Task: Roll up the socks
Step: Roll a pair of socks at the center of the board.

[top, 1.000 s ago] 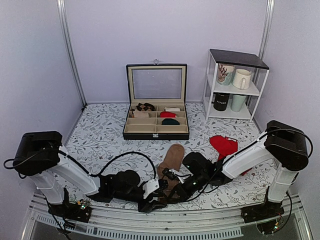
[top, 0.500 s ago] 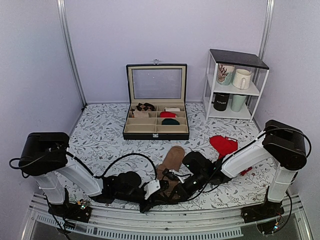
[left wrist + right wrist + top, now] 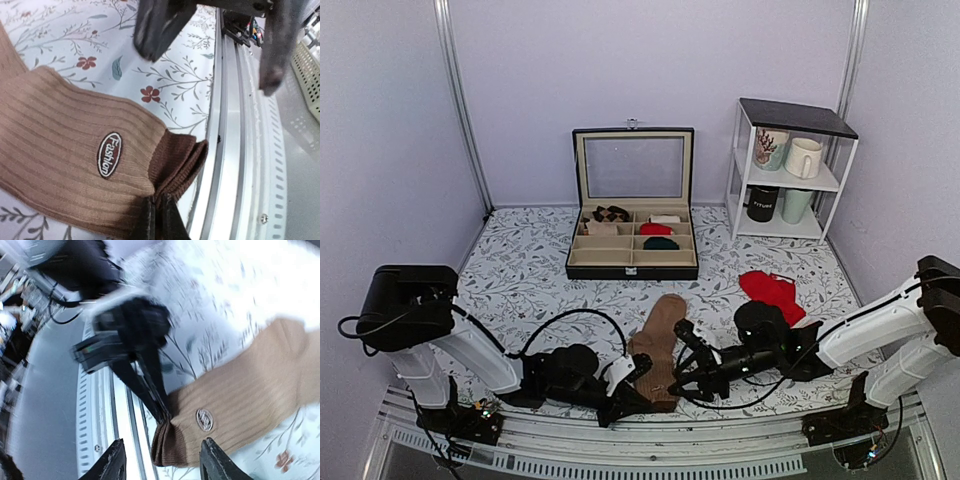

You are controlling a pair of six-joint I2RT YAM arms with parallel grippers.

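The socks (image 3: 658,340) are a tan-brown ribbed pair, lying flat and long on the floral table, with the dark-brown cuff (image 3: 180,160) at the near edge. An oval "Fashion" patch (image 3: 109,155) sits beside the cuff. My left gripper (image 3: 157,222) is shut on the cuff's corner, and in the top view it (image 3: 645,395) is low at the table's front. My right gripper (image 3: 164,465) stands open raised just to the right of the cuff (image 3: 172,442), touching nothing. In the top view the right gripper (image 3: 685,365) hovers right of the socks.
A black compartment box (image 3: 632,262) with its lid up holds small rolls at the back. Red socks (image 3: 770,292) lie to the right. A white shelf (image 3: 788,170) with mugs stands at back right. A metal rail (image 3: 235,150) runs along the near edge.
My left gripper has closed on the socks' cuff. My right gripper has opened, let go of the socks and drawn back to the right.
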